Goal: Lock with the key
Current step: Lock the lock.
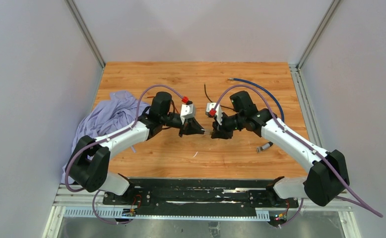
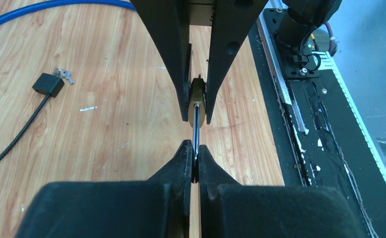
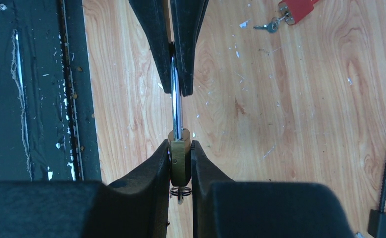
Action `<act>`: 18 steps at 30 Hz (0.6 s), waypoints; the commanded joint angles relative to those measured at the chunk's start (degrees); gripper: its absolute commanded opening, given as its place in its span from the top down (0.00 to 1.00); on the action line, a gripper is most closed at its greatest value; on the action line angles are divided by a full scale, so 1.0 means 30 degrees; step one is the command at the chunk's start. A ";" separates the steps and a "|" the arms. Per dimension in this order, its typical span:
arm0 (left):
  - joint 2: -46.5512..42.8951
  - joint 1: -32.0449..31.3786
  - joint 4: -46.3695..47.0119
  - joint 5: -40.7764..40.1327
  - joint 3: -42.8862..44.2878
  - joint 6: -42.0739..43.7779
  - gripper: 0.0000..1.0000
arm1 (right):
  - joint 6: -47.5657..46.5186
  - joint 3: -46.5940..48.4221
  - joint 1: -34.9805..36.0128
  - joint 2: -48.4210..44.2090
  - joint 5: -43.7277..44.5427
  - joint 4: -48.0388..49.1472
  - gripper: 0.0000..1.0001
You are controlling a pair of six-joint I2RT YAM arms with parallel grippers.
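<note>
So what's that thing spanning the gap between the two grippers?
A small brass padlock: right gripper clamps its body, left gripper pinches its silver shackle. Both wrist views show it.

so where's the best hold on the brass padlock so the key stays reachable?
Pinch the brass padlock across the two flat faces of its body, coming in from a narrow edge. The right gripper holds those faces now, but from the keyway end, where the key ring hangs between its fingers, so it looks boxed in. The left gripper has the shackle.
</note>
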 commanded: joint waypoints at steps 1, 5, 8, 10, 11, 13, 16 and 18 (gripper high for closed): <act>-0.0103 -0.0454 0.0908 -0.0057 0.0010 0.0507 1.00 | 0.0474 0.0874 0.0023 0.0057 -0.1779 0.0359 0.99; 0.0008 -0.0540 0.0882 0.0059 0.0072 0.0392 1.00 | 0.0730 0.0968 0.0025 0.0066 -0.1893 0.0524 0.99; 0.0261 -0.0624 0.0878 0.0428 0.0271 -0.0143 1.00 | 0.1030 0.1154 0.0026 0.0200 -0.1641 0.0869 0.99; 0.0392 -0.0730 0.0878 0.0457 0.0313 -0.0255 1.00 | 0.1057 0.1369 0.0011 0.0297 -0.1678 0.0912 0.99; 0.0384 -0.0765 0.0878 0.0431 0.0285 -0.0249 0.99 | 0.1034 0.1481 0.0017 0.0347 -0.1711 0.0966 0.99; 0.0312 -0.0806 0.0878 0.0337 0.0211 -0.0169 1.00 | 0.1030 0.1726 0.0026 0.0488 -0.1756 0.1006 0.99; 0.0215 -0.0823 0.0878 0.0222 0.0140 -0.0149 1.00 | 0.1178 0.1718 0.0026 0.0572 -0.1902 0.1169 0.99; 0.0143 -0.0808 0.0878 0.0122 0.0132 -0.0131 1.00 | 0.1277 0.1449 0.0034 0.0369 -0.1752 0.1517 0.99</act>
